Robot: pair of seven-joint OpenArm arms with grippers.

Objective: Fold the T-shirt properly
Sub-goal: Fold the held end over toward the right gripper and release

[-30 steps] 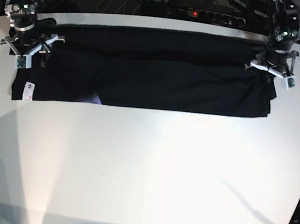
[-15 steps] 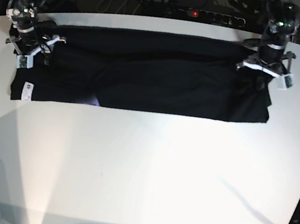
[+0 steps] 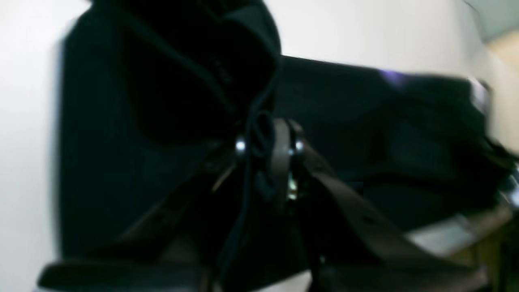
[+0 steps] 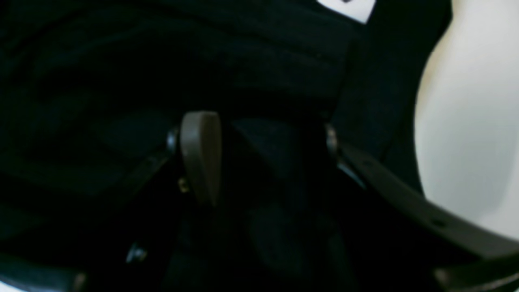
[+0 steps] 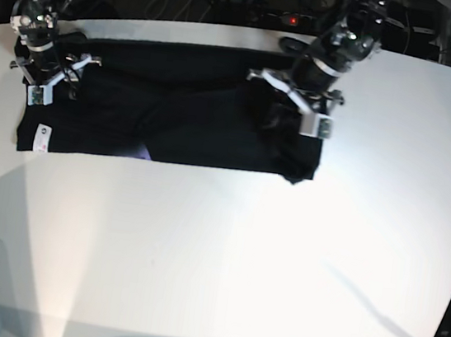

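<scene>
Ideally the left tool (image 5: pixel 299 116), clamped on the T-shirt (image 5: pixel 198 123) lying across the white desk (image 5: pixel 215 250), lays its end squarely over, while the far right tool (image 5: pixel 42 78), jaws apart, pins its end.

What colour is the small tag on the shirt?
White, on the black T-shirt; tag clearest in the base view.

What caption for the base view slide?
Left hand carries one shirt end over the rest of the shirt; right hand at the other end.
</scene>
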